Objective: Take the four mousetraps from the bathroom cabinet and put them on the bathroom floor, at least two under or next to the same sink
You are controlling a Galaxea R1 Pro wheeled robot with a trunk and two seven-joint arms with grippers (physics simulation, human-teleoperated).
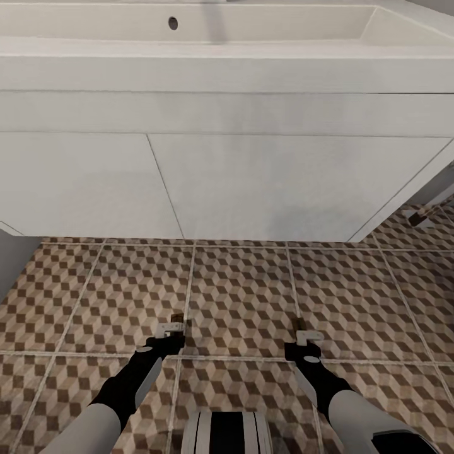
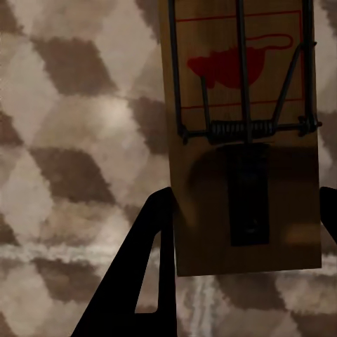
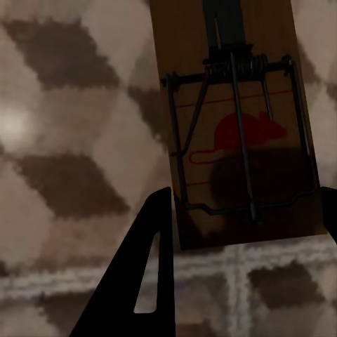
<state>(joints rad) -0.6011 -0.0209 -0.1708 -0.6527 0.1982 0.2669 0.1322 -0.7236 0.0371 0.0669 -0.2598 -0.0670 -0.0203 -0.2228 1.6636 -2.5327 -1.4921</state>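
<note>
Both grippers hang low over the bathroom floor [image 1: 239, 290] in front of the bathroom sink [image 1: 208, 57], each shut on a mousetrap. My left gripper [image 1: 171, 329] pinches a mousetrap [image 2: 246, 140] by its long sides, wire spring and red mouse print facing the camera; its end [image 1: 178, 315] pokes out ahead of the fingers. In my right gripper [image 1: 307, 337] sits another mousetrap [image 3: 239, 140], whose end [image 1: 299, 324] also sticks forward. Both traps sit just above the cube-patterned tiles. A small dark and tan piece that looks like a third mousetrap [image 1: 417, 218] lies by the sink unit's right corner.
The white drawer unit [image 1: 252, 183] under the basin spans nearly the whole width and blocks the way forward. A grey surface [image 1: 11, 258] stands at the left edge. Open tiled floor lies between the grippers and the unit.
</note>
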